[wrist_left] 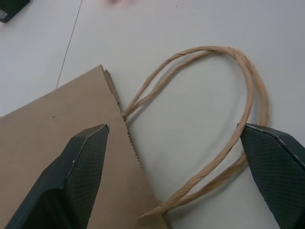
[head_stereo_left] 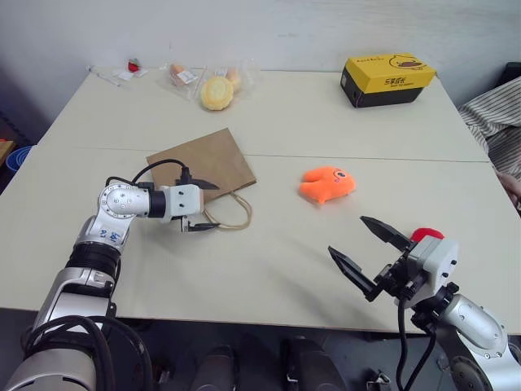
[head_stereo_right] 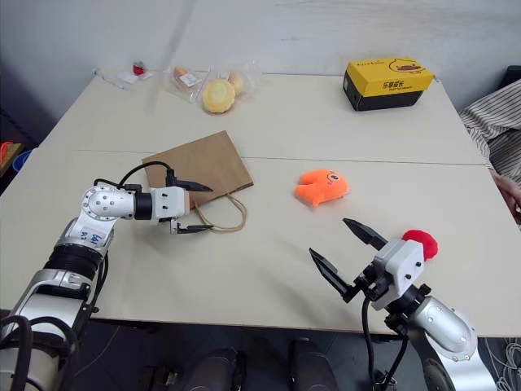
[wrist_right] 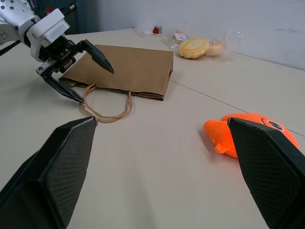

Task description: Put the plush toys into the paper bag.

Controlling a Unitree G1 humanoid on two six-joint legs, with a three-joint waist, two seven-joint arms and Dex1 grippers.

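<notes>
Paper bag (head_stereo_left: 201, 163) lies flat on the table (head_stereo_left: 326, 122), left of centre, closed end toward the far edge, mouth and its two cord handles (head_stereo_left: 230, 213) toward the near edge. L gripper (head_stereo_left: 199, 206) sits at the bag's mouth w/ fingers spread wide, nothing grasped: one finger over the brown paper near the serrated mouth edge, the other out by the handle loops; from the left wrist view that outer finger (wrist_left: 276, 167) looks to be touching the cords, but contact can't be confirmed. Orange plush (head_stereo_left: 327, 184) lies on the table right of centre, well apart from the bag, eye side up. R gripper (head_stereo_left: 366, 248) hangs near the front edge on the right side, fingers also spread wide and empty, pointing across toward the bag and the orange toy. Red plush (head_stereo_right: 420, 243) sits just behind the R gripper's white body, near the front-right part of the table; only partly hidden, mostly visible from the right eye view. Along the far edge: yellow round item in clear wrap (head_stereo_left: 216, 92) w/ other small wrapped bits beside it toward the far-left corner, and a yellow-and-black box (head_stereo_left: 387, 79) near the far-right corner. A person's striped sleeve (head_stereo_left: 496, 122) shows past the right edge of the table.
</notes>
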